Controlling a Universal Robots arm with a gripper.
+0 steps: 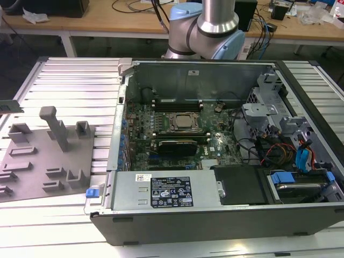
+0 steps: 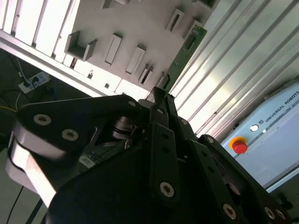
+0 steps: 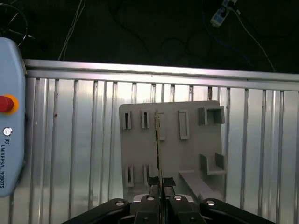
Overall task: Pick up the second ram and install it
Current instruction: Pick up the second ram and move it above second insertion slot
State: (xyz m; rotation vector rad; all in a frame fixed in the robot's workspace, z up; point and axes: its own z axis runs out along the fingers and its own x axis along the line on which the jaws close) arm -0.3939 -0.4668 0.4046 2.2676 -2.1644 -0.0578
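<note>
Pick step: gripper (image 3: 159, 181) jaws pinch ram stick (image 3: 158, 144) at one end, stick edge-on above gray holder tray (image 3: 140, 154) on counter (image 3: 70, 140). Install not yet done; likely calls for steady, square grip.

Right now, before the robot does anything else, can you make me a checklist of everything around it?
Surface: ribbed metal table, carrying a grey fixture plate and an open computer case.
Job's things: second ram, a green stick, held over the fixture plate; black memory slots beside the CPU socket.
Clutter: pale scraps on the wooden bench behind.
Grippers: gripper, fingers shut on the second ram.
Cables: coloured wires inside the case; loose cables and a power strip on the floor.
Surroundings: arm base behind the case; pendant with a red button.
</note>
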